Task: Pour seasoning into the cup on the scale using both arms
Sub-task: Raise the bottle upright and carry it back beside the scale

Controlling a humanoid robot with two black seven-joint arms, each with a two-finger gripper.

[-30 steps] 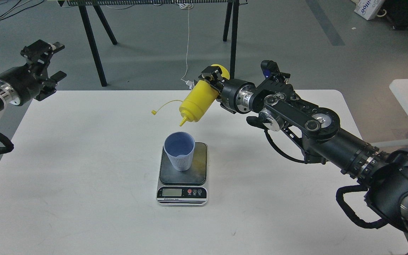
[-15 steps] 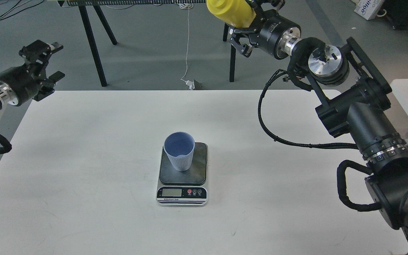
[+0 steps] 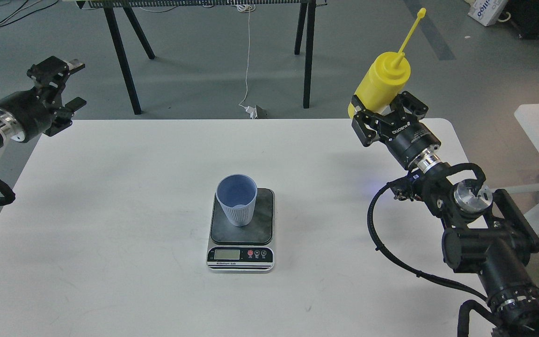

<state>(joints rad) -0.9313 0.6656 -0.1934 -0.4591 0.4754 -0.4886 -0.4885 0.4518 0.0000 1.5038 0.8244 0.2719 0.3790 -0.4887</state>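
A white table [image 3: 110,224] with rounded far corners fills the lower field; its far edge borders grey floor on which black trestle legs [image 3: 124,61] stand. The scale [image 3: 241,230] lies near the table's centre, display and buttons toward the viewer, with bare tabletop on all four sides. The cup [image 3: 236,200] stands upright on the left part of the dark weighing plate, mouth open; its interior shows only blue walls and floor, and any contents cannot be made out. The right gripper [image 3: 378,117], near the far right corner of the table and well apart from the scale, has its fingers closed around the lower body of the seasoning [image 3: 382,84]. The bottle is held nozzle-up and slightly tilted, its cap strap [image 3: 412,30] pointing up and to the right; the bottle wall is opaque, so its fill level cannot be told. The left gripper [image 3: 63,91] hangs beyond the table's left edge, above the floor, its fingers spread and holding nothing. The tabletop between the two arms is unobstructed except for scale and cup.
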